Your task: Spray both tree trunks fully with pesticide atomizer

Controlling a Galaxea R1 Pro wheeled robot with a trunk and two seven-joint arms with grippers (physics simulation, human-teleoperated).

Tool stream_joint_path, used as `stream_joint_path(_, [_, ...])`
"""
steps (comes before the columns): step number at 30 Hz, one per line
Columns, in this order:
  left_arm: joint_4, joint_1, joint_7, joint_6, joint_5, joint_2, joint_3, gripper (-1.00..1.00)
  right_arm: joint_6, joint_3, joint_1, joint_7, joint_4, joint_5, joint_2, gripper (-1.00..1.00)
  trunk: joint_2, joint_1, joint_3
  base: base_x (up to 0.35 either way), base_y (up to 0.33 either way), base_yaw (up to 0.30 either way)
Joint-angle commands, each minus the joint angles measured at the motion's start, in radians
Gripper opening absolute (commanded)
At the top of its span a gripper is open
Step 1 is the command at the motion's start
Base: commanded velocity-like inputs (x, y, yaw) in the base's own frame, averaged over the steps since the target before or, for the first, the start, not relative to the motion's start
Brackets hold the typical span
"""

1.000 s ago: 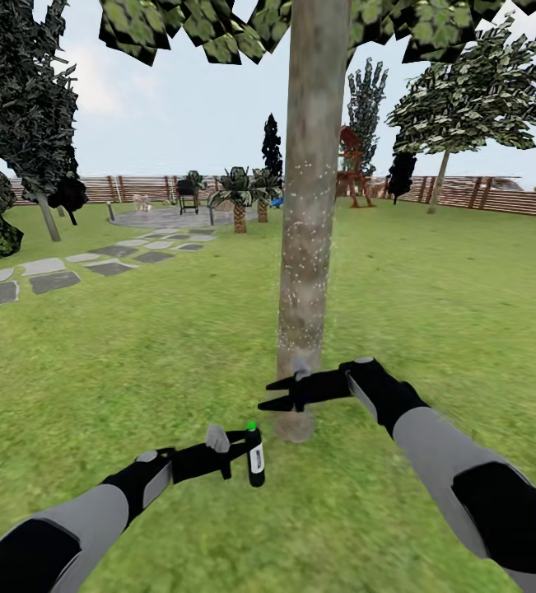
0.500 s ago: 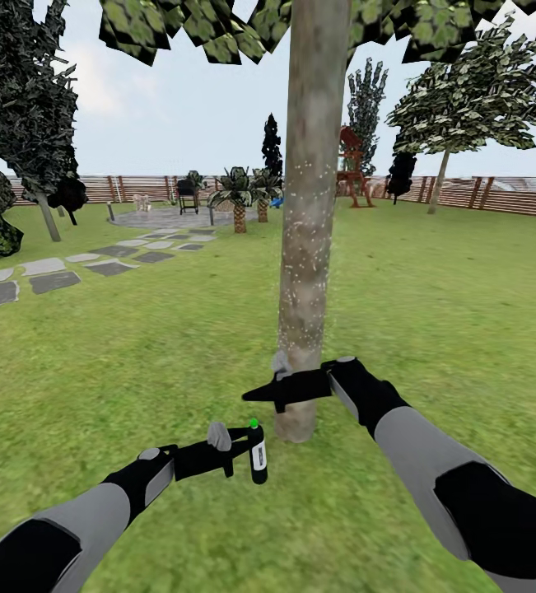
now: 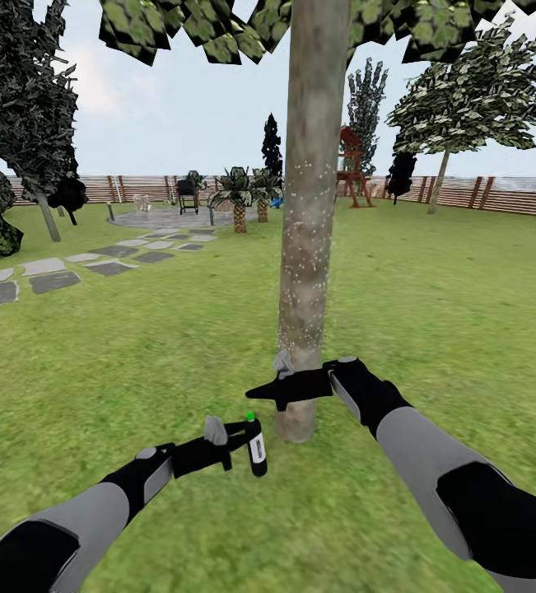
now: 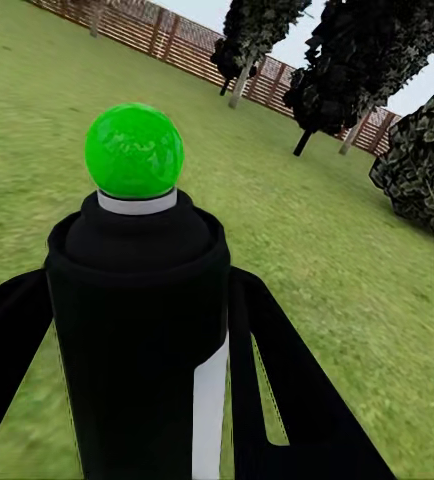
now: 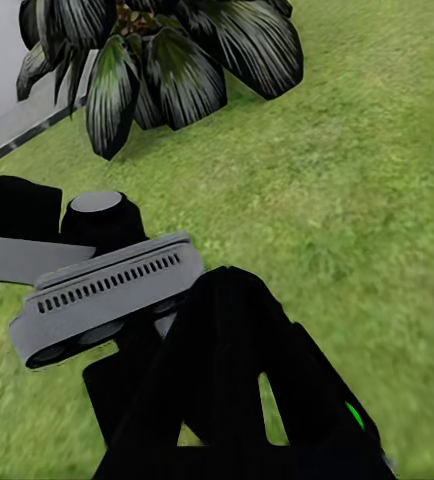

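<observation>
The left gripper [image 3: 247,441] has its jaws clamped on the pesticide atomizer [image 3: 255,445], holding it upright just above the lawn [image 3: 136,346], near the foot of the tree trunk [image 3: 307,247]. In the left wrist view the atomizer's green dot [image 4: 134,150] sits on top between the black fingers [image 4: 277,400]. Fine white specks of pesticide [image 3: 317,247] dot the bark. The right gripper [image 3: 263,391] hovers beside the trunk's base, jaws together on nothing.
</observation>
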Motion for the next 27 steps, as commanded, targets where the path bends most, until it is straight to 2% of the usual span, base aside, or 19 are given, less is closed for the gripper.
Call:
stream_joint_path(1, [0.0,0.0,-0.012,0.0,0.0,0.0,0.016,-1.0,0.0,0.0,0.0,0.0,0.001,0.0,0.0,-1.0,0.0,0.0,0.0,0.0,0.0,0.0])
stream_joint_path(5, [0.0,0.0,-0.025,0.0,0.0,0.0,0.037,-1.0,-0.001,0.001,0.0,-0.013,0.003,0.0,0.0,-1.0,0.0,0.0,0.0,0.0,0.0,0.0])
stream_joint_path(17, [0.0,0.0,-0.027,0.0,0.0,0.0,0.04,-1.0,-0.007,0.008,0.0,-0.027,0.03,0.006,0.006,-1.0,0.0,0.0,0.0,0.0,0.0,0.0])
stream_joint_path(27, [0.0,0.0,-0.027,0.0,0.0,0.0,0.04,-1.0,-0.018,0.005,0.0,-0.027,0.035,0.027,0.005,-1.0,0.0,0.0,0.0,0.0,0.0,0.0])
